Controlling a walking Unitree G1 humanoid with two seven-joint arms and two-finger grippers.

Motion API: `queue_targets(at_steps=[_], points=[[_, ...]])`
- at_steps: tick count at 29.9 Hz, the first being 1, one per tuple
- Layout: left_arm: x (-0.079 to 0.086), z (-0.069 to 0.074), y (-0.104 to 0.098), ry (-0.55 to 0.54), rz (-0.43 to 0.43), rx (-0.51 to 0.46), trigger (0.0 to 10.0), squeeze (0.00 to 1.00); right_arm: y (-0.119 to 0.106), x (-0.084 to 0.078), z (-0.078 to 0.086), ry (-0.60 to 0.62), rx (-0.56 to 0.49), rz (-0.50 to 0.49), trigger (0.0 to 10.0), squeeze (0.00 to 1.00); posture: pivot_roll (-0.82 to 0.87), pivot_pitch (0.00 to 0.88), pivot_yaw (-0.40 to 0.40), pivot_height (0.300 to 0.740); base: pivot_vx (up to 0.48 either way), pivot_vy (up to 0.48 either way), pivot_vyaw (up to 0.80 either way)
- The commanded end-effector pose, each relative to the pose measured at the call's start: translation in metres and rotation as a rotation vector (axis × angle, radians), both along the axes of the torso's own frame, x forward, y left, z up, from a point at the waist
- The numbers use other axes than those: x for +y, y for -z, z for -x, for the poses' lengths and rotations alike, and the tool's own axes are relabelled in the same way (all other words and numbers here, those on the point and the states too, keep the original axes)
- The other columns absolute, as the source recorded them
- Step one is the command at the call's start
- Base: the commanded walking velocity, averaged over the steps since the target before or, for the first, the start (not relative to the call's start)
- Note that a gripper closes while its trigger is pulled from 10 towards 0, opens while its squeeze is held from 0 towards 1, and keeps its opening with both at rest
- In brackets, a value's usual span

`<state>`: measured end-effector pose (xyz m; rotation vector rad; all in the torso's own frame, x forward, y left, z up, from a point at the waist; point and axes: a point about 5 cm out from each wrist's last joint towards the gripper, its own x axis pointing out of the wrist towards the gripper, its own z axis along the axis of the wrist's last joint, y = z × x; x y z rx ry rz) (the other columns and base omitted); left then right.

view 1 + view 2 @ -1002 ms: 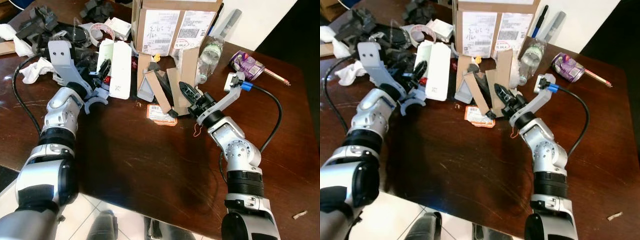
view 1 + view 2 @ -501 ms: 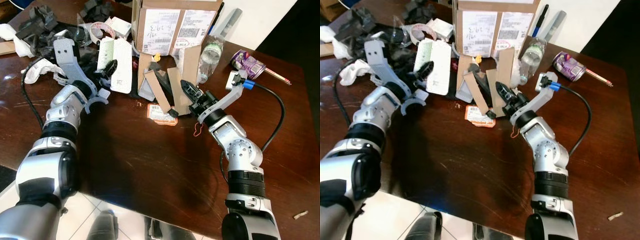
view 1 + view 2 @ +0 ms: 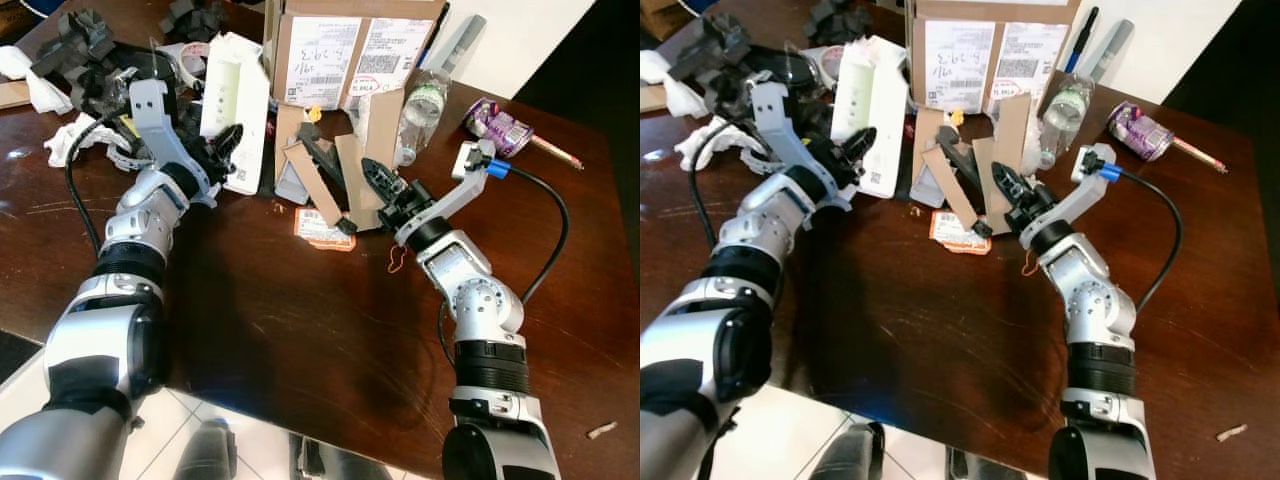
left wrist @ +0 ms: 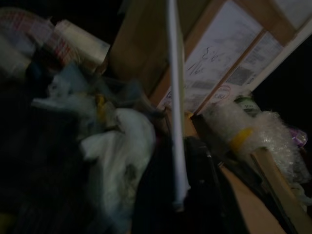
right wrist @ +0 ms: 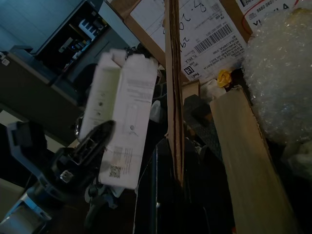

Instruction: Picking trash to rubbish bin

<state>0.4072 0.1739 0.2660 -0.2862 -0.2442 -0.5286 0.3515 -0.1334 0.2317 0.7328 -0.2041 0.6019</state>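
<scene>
On the cluttered brown table [image 3: 300, 320], the left gripper [image 3: 222, 152] is pinching an upright white carton [image 3: 237, 110] before the shipping box [image 3: 350, 45], while the right gripper [image 3: 372, 183] is clamping a cardboard strip [image 3: 352, 180] beside a plastic bottle [image 3: 418, 110].

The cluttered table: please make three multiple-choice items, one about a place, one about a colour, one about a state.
1. Where is the plastic bottle?
A. right of the cardboard box
B. on the floor
C. at the table's near edge

2. What colour is the carton in the left gripper?
A. red
B. white
C. blue

3. What does the right gripper hold?
A. the bottle
B. nothing
C. a cardboard strip

Answers: 1 A, it stands beside the box's right side; 2 B, its faces are white; 3 C, the fingers clamp the strip's edge.
</scene>
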Motion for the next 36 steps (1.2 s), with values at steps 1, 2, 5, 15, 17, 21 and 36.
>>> queue_targets(at_steps=[1, 2, 5, 15, 17, 21, 36], points=[[-0.013, 0.006, 0.006, 0.052, -0.045, -0.03, 2.2, 0.0, 0.004, -0.002, -0.001, 0.003, 0.001, -0.018, 0.0, 0.0, 0.01, 0.286, -0.126, 0.74, 0.0, 0.0, 0.0], [-0.015, 0.008, 0.005, 0.058, -0.05, -0.046, 2.2, 0.0, 0.003, -0.002, -0.001, 0.002, 0.0, -0.023, 0.0, 0.0, 0.01, 0.283, -0.125, 0.74, 0.0, 0.0, 0.0], [-0.018, 0.011, 0.003, 0.067, -0.058, -0.069, 3.2, 0.0, 0.003, -0.002, -0.002, -0.001, -0.004, -0.034, 0.0, 0.0, 0.01, 0.28, -0.124, 0.74, 0.0, 0.0, 0.0], [-0.029, 0.043, -0.005, 0.177, -0.007, -0.177, 10.0, 0.0, 0.0, 0.001, -0.002, -0.052, -0.044, -0.093, 0.0, 0.0, 0.04, 0.248, -0.111, 0.74, 0.0, 0.0, 0.0], [-0.026, 0.051, 0.003, 0.181, -0.011, -0.17, 10.0, 0.0, -0.002, 0.0, -0.001, -0.079, -0.071, -0.11, 0.0, 0.0, 0.05, 0.229, -0.106, 0.74, 0.0, 0.0, 0.0], [-0.02, 0.062, 0.016, 0.149, 0.008, -0.141, 10.0, 0.0, -0.005, -0.004, 0.002, -0.132, -0.117, -0.139, 0.0, 0.0, 0.07, 0.213, -0.103, 0.74, 0.0, 0.0, 0.0], [-0.037, 0.095, 0.03, 0.126, 0.122, -0.1, 10.0, 0.0, 0.02, -0.019, -0.006, -0.046, -0.046, -0.124, 10.0, 0.0, 0.12, 0.161, -0.08, 0.74, 0.0, 0.0, 0.0]])
